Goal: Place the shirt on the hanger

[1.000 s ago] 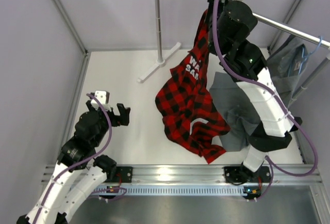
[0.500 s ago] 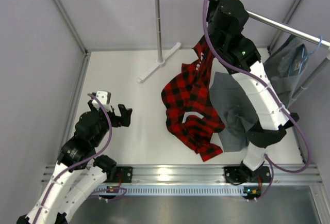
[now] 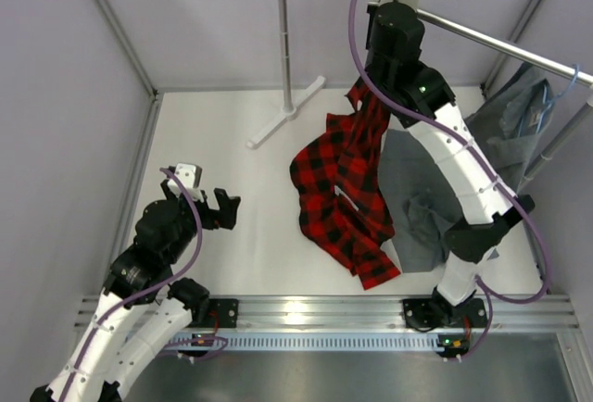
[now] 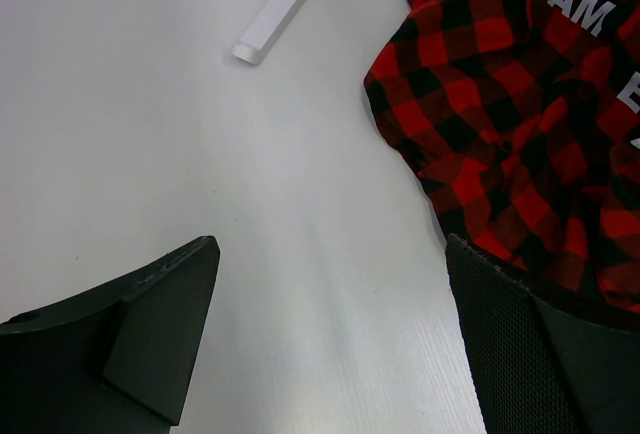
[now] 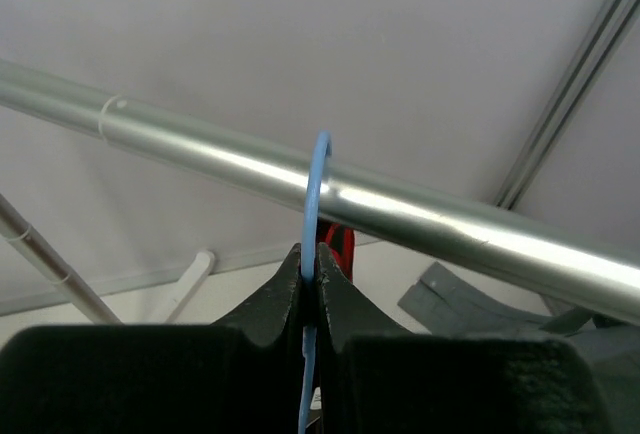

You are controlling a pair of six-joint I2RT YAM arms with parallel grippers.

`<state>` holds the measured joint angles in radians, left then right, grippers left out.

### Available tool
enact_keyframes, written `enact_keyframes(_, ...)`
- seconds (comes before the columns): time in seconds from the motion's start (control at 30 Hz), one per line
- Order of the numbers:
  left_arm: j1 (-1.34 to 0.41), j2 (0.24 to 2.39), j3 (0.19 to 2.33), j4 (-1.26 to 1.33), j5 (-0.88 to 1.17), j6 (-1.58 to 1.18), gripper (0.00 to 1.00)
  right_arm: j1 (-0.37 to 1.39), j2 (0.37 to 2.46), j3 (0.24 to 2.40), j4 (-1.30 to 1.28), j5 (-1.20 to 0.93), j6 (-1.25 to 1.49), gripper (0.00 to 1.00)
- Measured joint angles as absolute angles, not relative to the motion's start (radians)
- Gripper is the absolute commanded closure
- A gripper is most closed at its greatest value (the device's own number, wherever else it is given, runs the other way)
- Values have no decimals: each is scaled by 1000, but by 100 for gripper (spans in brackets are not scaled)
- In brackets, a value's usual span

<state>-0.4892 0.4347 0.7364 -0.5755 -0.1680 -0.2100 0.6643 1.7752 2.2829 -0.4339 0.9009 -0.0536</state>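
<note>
Right fingers (image 5: 282, 299) are pressing together on the hanger (image 5: 314, 194), pinching its thin blue wire just below the curved hook. In the right wrist view the hook is rising in front of the silver rail (image 5: 200, 149) and crossing it; whether it is touching the rail cannot be told. The right arm is reaching high over the far edge of the worktop (image 3: 232, 143), close under the rail.

The shirt (image 3: 338, 184) is hanging down from beneath that raised wrist. Its upper end is lifting off near the far edge, while its lower part is lying crumpled on the middle of the worktop, with one corner trailing toward the near edge. How the shirt is sitting on the hanger is hidden behind the arm. Along its right side the shirt is overlapping a grey cloth (image 3: 412, 189) spread toward the right edge.

Left fingers (image 4: 150, 324) are standing wide apart with nothing between them, hovering over bare worktop toward the near-left corner. In the left wrist view the shirt is lying to their right, showing white letters on red-and-black check, and the white stand foot (image 4: 275, 19) is lying beyond, toward the far edge.
</note>
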Motion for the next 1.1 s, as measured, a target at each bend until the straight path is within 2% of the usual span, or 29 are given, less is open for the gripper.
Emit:
enact_keyframes(0.27,-489,435,736,-576,-159,-210,2,664,1754,2199,-405,881,7,100)
enact_keyframes(0.73,-493,434,736,-576,-160,-210,2,664,1752,2188,-385,907,75,100)
enact_keyframes(1.1,-493,423,736,-575,-185,-210,2,678,1782,2179,-276,1021,-16,100)
